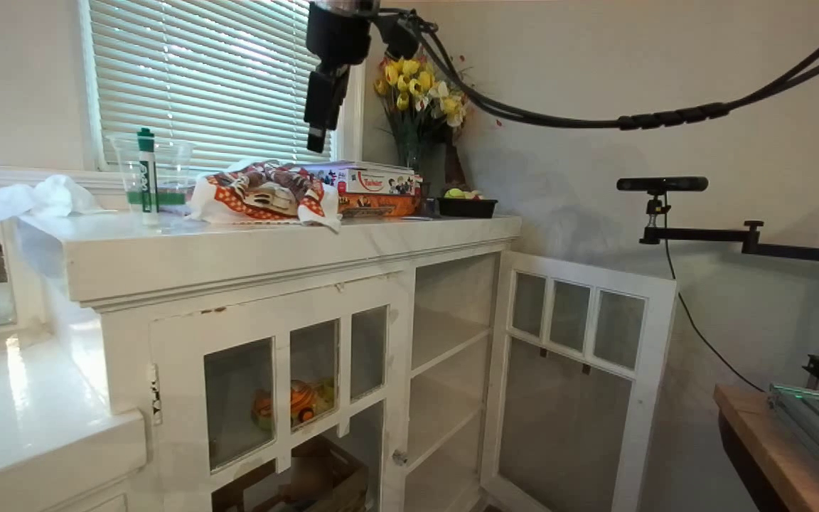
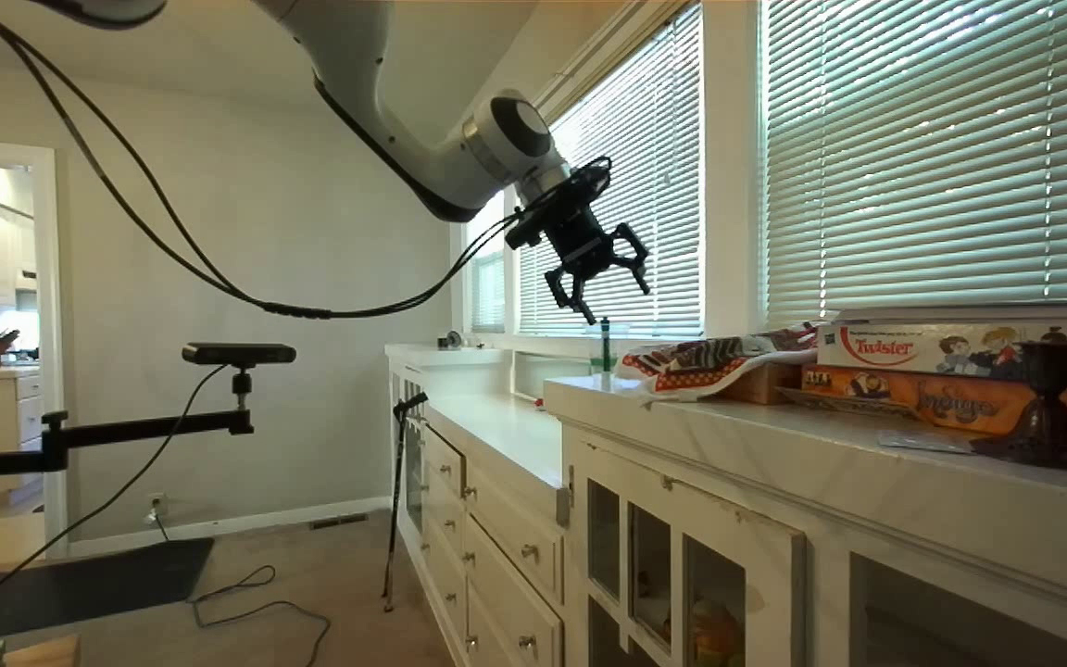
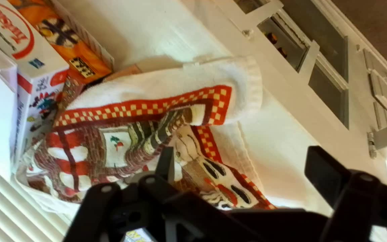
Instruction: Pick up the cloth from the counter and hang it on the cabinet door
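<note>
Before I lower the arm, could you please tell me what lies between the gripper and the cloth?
Only open air: the gripper hangs above the cloth, apart from it, and both exterior views show the gap bare.

In an exterior view, daylight is filtered through blinds at ten o'clock; the lower counter is streaked with glare at eight.

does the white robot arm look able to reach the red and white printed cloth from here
Likely yes: its open black gripper hangs higher than the printed cloth, with nothing visible between them.
</note>
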Robot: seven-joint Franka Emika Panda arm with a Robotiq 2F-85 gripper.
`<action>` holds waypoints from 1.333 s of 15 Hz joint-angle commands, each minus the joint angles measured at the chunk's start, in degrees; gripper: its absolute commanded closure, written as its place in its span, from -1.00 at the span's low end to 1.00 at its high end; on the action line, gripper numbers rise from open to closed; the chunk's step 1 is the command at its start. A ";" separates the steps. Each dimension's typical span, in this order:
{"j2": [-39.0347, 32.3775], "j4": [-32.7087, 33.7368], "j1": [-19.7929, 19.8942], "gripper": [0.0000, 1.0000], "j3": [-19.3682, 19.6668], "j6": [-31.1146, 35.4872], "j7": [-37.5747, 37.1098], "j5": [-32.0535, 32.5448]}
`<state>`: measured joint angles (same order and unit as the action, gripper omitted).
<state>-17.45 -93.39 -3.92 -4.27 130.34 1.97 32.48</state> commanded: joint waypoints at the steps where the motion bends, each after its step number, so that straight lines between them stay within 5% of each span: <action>1: -7.42 7.38 -1.11 -1.00 1.08 1.63 7.64 -0.15; 7: -15.32 13.32 -1.29 -1.00 4.31 4.68 19.59 4.97; 17: -26.40 22.98 -2.88 -0.97 5.80 14.04 21.46 6.08; 18: -27.04 23.70 -3.07 -0.47 6.04 14.06 21.44 6.13; 20: -27.77 24.93 -3.12 -0.39 6.41 13.75 21.65 5.97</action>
<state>-42.13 -72.75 -6.40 1.06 143.69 22.50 37.98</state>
